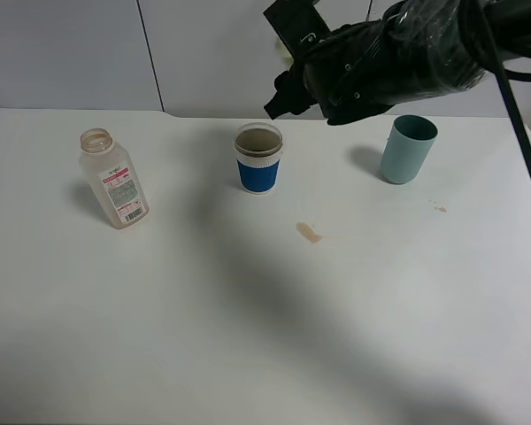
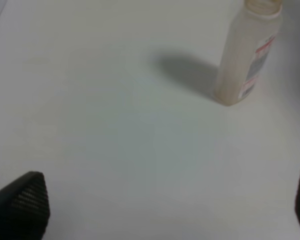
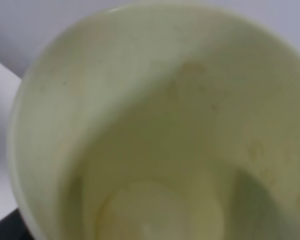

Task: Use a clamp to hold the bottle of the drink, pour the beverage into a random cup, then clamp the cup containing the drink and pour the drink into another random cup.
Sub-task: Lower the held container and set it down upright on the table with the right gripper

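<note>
The bottle [image 1: 113,179] stands empty and the blue-sleeved paper cup [image 1: 258,159] holds brown drink — the right end effector [image 1: 288,93] is clamped on the emptied yellow-green cup [image 3: 160,125], the left end effector [image 2: 165,210] wide apart, so the task looks nearly done.

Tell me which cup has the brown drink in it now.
The blue-sleeved paper cup: brown liquid shows inside its white rim. The yellow-green tumbler in the right gripper shows only droplets on its wall; the teal tumbler has no visible liquid.

The yellow-green cup [image 3: 160,125] fills the right wrist view, blurred, its rim cut off; one fingertip just seen at the lower left
</note>
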Available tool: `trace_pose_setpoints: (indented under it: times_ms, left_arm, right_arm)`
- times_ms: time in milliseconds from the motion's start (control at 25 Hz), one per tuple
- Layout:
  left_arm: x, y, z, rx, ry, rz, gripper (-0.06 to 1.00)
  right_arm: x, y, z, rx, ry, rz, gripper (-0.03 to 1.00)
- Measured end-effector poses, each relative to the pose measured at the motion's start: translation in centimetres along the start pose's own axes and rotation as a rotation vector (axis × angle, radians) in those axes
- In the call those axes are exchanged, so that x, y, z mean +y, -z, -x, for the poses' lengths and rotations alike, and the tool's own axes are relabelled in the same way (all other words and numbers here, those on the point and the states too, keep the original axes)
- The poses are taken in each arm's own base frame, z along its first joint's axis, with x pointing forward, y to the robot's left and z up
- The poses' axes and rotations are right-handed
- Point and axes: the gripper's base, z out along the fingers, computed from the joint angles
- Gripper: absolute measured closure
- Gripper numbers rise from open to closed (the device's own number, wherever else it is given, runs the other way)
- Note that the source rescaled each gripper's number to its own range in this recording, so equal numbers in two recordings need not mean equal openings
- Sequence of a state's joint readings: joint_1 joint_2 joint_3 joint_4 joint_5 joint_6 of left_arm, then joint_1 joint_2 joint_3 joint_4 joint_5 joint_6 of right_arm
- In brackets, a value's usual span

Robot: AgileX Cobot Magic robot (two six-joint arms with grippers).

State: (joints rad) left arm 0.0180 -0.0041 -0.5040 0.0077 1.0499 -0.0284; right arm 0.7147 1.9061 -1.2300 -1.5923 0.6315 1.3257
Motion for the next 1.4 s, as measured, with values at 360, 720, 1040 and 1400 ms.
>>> trace_pose_setpoints:
  times_ms: [360,720,1040,1400]
  left_arm:
    - [0.0,0.0,0.0,0.000,0.000,0.000,-0.06]
    - [0.0,0.0,0.0,0.000,0.000,0.000,-0.06]
    - [0.0,0.0,0.0,0.000,0.000,0.000,-0.06]
    - [0.0,0.0,0.0,0.000,0.000,0.001,-0.06]
  right_arm:
    - [-1.9,4.2,2.9,-0.063,-0.229,0.201,0.95]
    - [-0.8,7.7,5.5,-0.231,-0.211,0.536,0.95]
    - [1.7,9.1,5.2,-0.271,-0.181,0.640,0.95]
    - [5.1,9.6,0.0,-0.280,-0.185,0.732,0.95]
